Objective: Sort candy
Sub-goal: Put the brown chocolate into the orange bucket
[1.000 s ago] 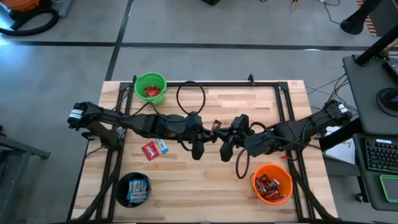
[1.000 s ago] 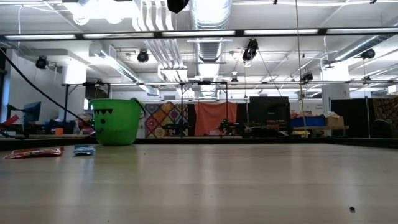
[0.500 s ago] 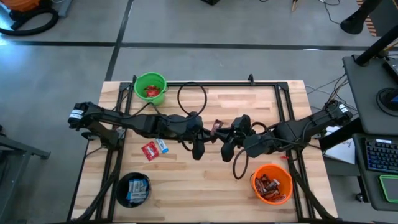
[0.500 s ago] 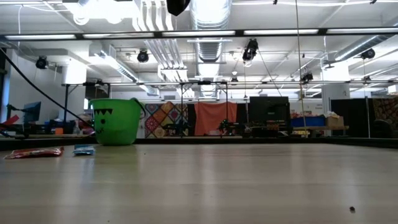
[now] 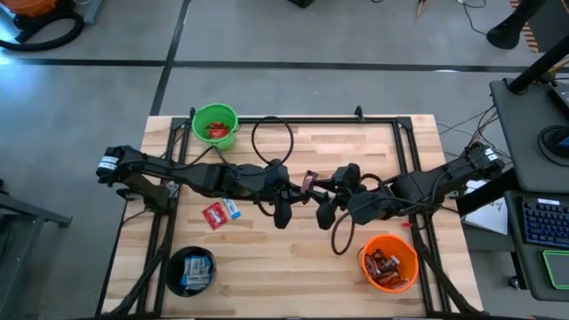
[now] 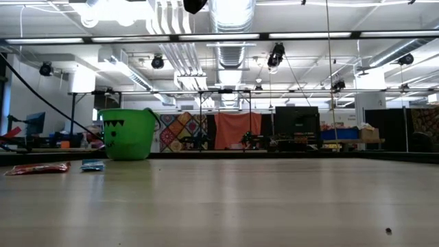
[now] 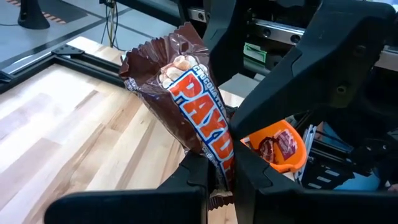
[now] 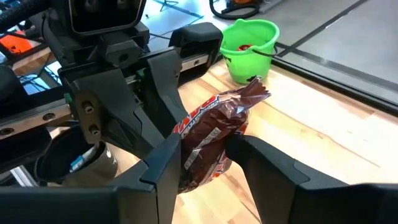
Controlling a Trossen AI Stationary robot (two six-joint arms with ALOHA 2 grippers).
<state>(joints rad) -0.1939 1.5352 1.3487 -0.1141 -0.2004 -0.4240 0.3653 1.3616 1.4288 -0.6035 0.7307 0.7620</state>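
Two dark, matte, jointed arms, black cable loops hanging off each, a white label near the left arm's (image 5: 178, 173) base, blocky angular black fingers (image 8: 155, 168), right arm (image 5: 418, 188) alike

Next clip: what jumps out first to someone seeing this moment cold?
The two arms meet over the middle of the table, where the left gripper is shut on a dark brown candy bar held up in the air, with the right gripper open around the same bar. Around them stand three buckets: green at the far left corner, black near left, orange near right, and two loose candies lie left of centre.
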